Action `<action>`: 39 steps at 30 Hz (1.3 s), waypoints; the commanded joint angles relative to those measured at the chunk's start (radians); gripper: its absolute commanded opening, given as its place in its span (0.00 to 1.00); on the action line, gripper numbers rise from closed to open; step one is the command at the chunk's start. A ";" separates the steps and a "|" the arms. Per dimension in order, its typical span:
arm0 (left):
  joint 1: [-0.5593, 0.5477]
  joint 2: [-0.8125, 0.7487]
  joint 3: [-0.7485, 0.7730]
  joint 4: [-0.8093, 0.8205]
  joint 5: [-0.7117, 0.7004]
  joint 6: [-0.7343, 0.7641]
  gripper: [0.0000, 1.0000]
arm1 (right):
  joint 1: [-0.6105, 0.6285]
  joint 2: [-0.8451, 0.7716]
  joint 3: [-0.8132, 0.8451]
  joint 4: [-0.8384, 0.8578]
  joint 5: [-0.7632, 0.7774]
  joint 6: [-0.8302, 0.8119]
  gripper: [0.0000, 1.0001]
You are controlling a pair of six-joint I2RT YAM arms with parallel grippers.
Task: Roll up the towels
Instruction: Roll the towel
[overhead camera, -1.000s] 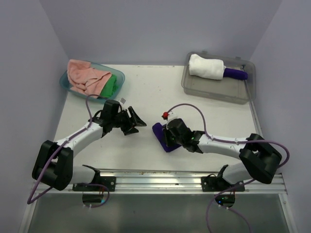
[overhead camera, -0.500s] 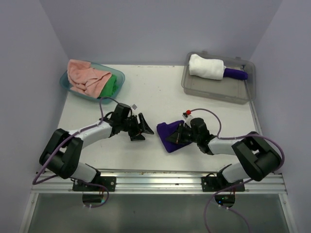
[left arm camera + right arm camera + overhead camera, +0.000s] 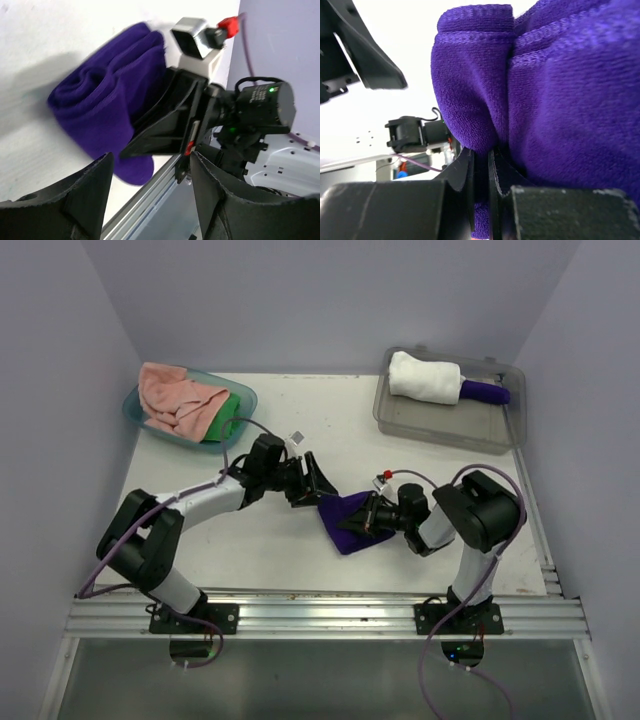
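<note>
A folded purple cloth towel is laid mid-table on the white table, with the left gripper at its left and the right gripper at its right. At the far left a teal plastic tray is set, with a crumpled pink towel and, to the right of it, a green towel inside. At the far right a rolled white towel and, to its right, a rolled purple towel are held in a clear plastic bin.

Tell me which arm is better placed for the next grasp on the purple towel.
Probably left: the left gripper is open beside the purple towel, whereas the right gripper is shut on it.
</note>
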 commanded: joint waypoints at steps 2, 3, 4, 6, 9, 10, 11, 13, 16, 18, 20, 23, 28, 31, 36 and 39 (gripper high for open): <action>-0.031 0.085 0.090 0.078 0.035 0.012 0.65 | -0.002 0.087 -0.023 0.140 -0.058 0.062 0.00; -0.034 0.117 0.108 0.081 0.041 0.013 0.65 | -0.002 0.091 -0.024 0.140 -0.051 0.061 0.00; -0.037 0.132 0.119 0.080 0.040 0.019 0.65 | -0.002 0.090 -0.027 0.139 -0.046 0.058 0.00; -0.038 0.187 0.142 0.082 0.038 0.027 0.65 | -0.002 0.084 -0.035 0.130 -0.035 0.051 0.00; -0.038 0.266 0.173 0.060 0.049 0.044 0.63 | -0.002 0.056 -0.035 0.070 -0.012 0.021 0.00; -0.040 0.278 0.171 0.060 0.049 0.043 0.63 | -0.002 0.042 -0.034 0.044 -0.006 0.012 0.01; -0.040 0.286 0.173 0.065 0.049 0.041 0.62 | -0.002 -0.002 -0.029 -0.044 0.018 -0.028 0.15; -0.040 0.300 0.174 0.057 0.041 0.041 0.62 | -0.002 -0.066 -0.023 -0.169 0.051 -0.092 0.34; -0.040 0.312 0.188 0.022 0.030 0.047 0.62 | 0.001 -0.295 0.009 -0.553 0.185 -0.263 0.62; -0.040 0.327 0.197 -0.001 0.035 0.056 0.61 | 0.014 -0.486 0.060 -0.876 0.348 -0.395 0.71; -0.040 0.331 0.197 -0.036 0.040 0.061 0.61 | 0.035 -0.589 0.118 -1.116 0.461 -0.485 0.73; -0.040 0.324 0.189 -0.037 0.032 0.061 0.61 | 0.143 -0.729 0.225 -1.347 0.728 -0.569 0.73; -0.040 0.317 0.180 -0.038 0.032 0.061 0.61 | 0.420 -0.682 0.393 -1.502 1.100 -0.626 0.70; -0.040 0.315 0.174 -0.043 0.030 0.061 0.61 | 0.572 -0.592 0.492 -1.542 1.247 -0.651 0.66; -0.040 0.314 0.171 -0.050 0.030 0.064 0.61 | 0.751 -0.380 0.632 -1.565 1.434 -0.725 0.64; -0.040 0.315 0.170 -0.046 0.032 0.059 0.61 | 0.793 -0.274 0.658 -1.536 1.486 -0.772 0.66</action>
